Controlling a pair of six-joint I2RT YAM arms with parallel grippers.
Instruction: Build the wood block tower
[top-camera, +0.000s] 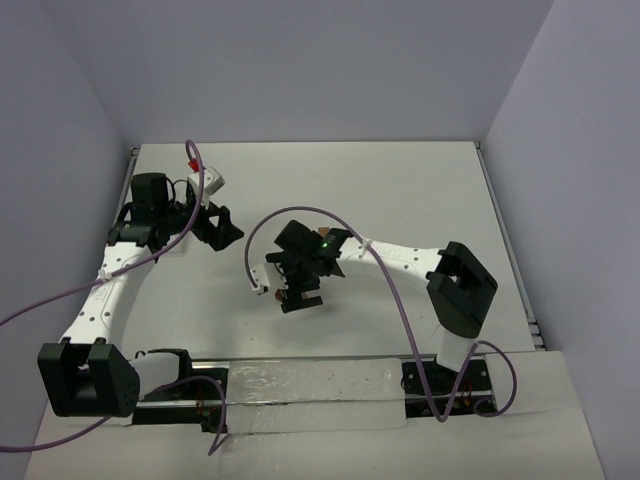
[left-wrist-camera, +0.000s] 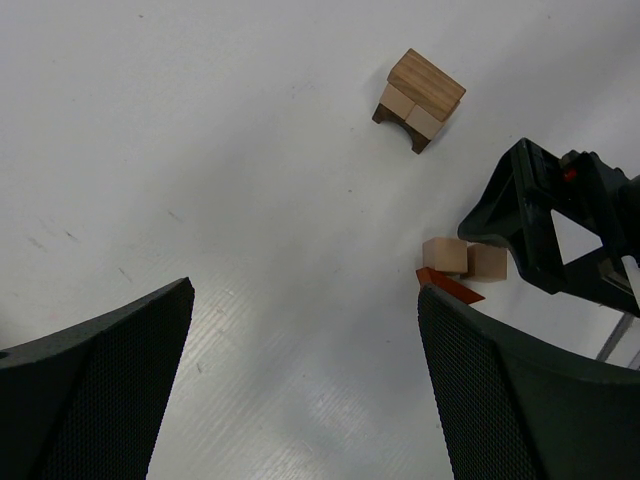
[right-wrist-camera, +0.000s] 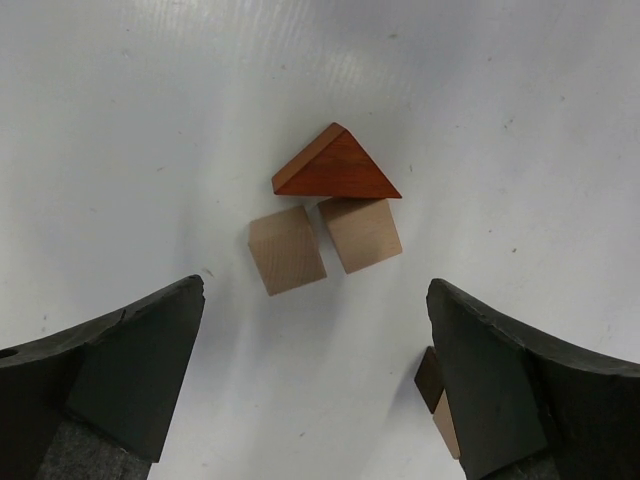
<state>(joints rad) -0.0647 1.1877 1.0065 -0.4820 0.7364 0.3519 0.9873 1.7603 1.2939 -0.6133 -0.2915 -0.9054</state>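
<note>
Two light tan cubes (right-wrist-camera: 287, 250) (right-wrist-camera: 362, 233) lie side by side on the white table. A reddish-brown triangular wedge (right-wrist-camera: 335, 165) lies against their far side. My right gripper (right-wrist-camera: 315, 310) hovers open just short of them, with nothing between its fingers. A small stack (left-wrist-camera: 420, 100) stands apart: a brown block on two tan cubes over a dark base. In the right wrist view its edge (right-wrist-camera: 432, 385) peeks from behind the right finger. My left gripper (left-wrist-camera: 305, 300) is open and empty over bare table, away from the tan cubes (left-wrist-camera: 463, 258) and the wedge (left-wrist-camera: 450, 285).
The white table (top-camera: 420, 190) is walled at the back and both sides. The right gripper (top-camera: 285, 288) sits near the table's middle, the left gripper (top-camera: 228, 228) at the far left. Purple cables loop over both arms.
</note>
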